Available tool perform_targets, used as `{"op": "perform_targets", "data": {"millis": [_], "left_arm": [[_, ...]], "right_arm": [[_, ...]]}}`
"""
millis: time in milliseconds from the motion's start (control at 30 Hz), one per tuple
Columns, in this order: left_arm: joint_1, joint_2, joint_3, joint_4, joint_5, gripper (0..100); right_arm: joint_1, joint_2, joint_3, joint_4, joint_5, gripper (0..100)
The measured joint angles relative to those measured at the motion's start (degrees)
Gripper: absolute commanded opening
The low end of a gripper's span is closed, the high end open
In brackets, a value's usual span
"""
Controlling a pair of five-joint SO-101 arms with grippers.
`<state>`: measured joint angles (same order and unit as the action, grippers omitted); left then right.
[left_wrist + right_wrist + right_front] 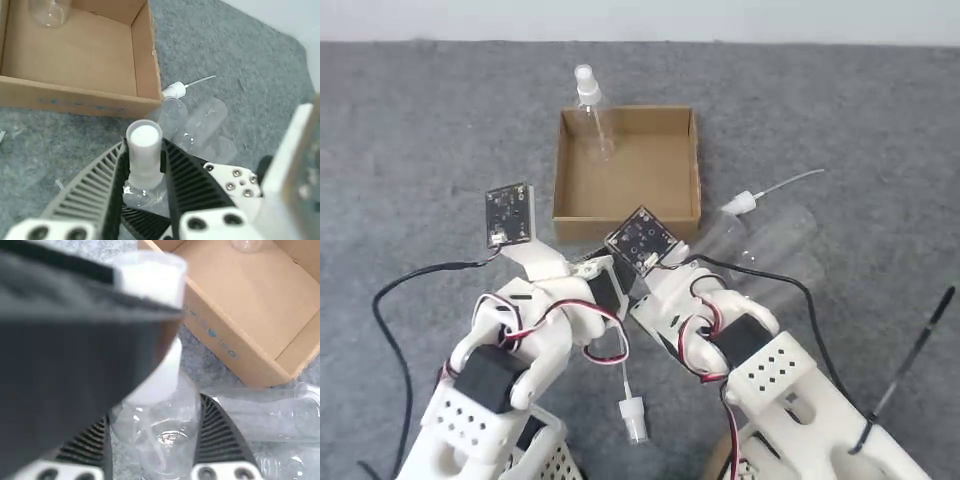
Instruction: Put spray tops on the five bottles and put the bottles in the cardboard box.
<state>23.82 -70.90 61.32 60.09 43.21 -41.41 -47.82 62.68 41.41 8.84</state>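
Capping a bottle just in front of the box.

The left gripper (144, 150) is clamping the white top (144, 137) from both sides, while the right gripper (155, 440) is squeezing the clear bottle (160, 410) beneath it, holding it roughly upright near the front wall of the box (580, 225). One capped bottle (595, 120) is standing in the box's far corner. Bare bottles (770, 250) are lying beside the box, a spare top (742, 203) is resting by them, and another (633, 410) is lying between the arms. By my reading, capping is under way with most of the task remaining. Next, the top is needing full seating. After that the left jaws should be letting go before the bottle is lifted over the wall.
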Motion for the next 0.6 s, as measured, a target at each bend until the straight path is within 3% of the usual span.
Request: {"op": "perform_targets", "data": {"millis": [233,500,600], "left_arm": [[0.18,0.0,0.0,0.26,-1.05,2],[0.26,0.18,0.18,0.79,-3.52,26],[0.35,0.62,0.18,2.02,-3.52,27]], "right_arm": [[0.44,0.0,0.0,0.0,0.0,0.6],[0.79,0.0,0.0,0.0,0.0,0.6],[0.7,0.0,0.0,0.0,-0.09,0.6]]}}
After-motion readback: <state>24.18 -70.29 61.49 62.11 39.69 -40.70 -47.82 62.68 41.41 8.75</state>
